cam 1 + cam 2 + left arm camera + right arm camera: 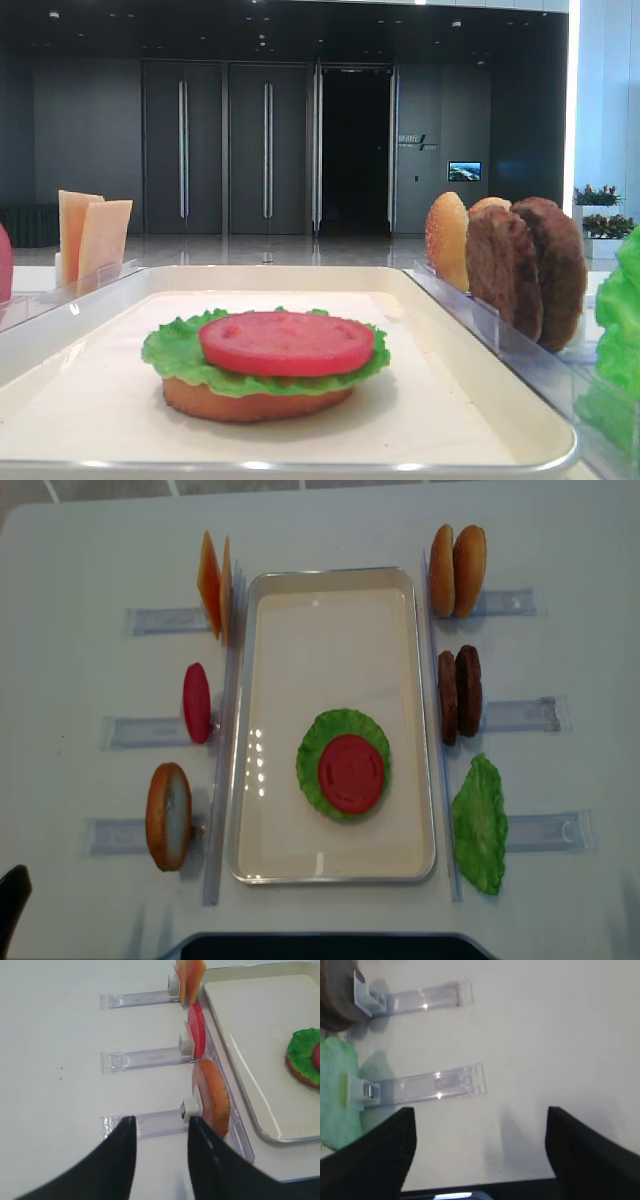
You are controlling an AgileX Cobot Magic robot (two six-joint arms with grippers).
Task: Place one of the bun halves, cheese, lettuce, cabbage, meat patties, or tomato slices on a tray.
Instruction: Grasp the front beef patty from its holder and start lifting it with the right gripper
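The cream tray holds a flat bun half topped with lettuce and a tomato slice. Left of the tray, cheese, a tomato slice and a bun half stand on edge. On its right are bun halves, meat patties and lettuce. No cabbage shows. My left gripper is partly open and empty, well above the table just short of the standing bun half. My right gripper is wide open over bare table near the lettuce.
Clear plastic holders lie flat on the white table beside each stack, pointing away from the tray. A dark base sits at the table's front edge. Only a dark tip of the left arm shows in the overhead view.
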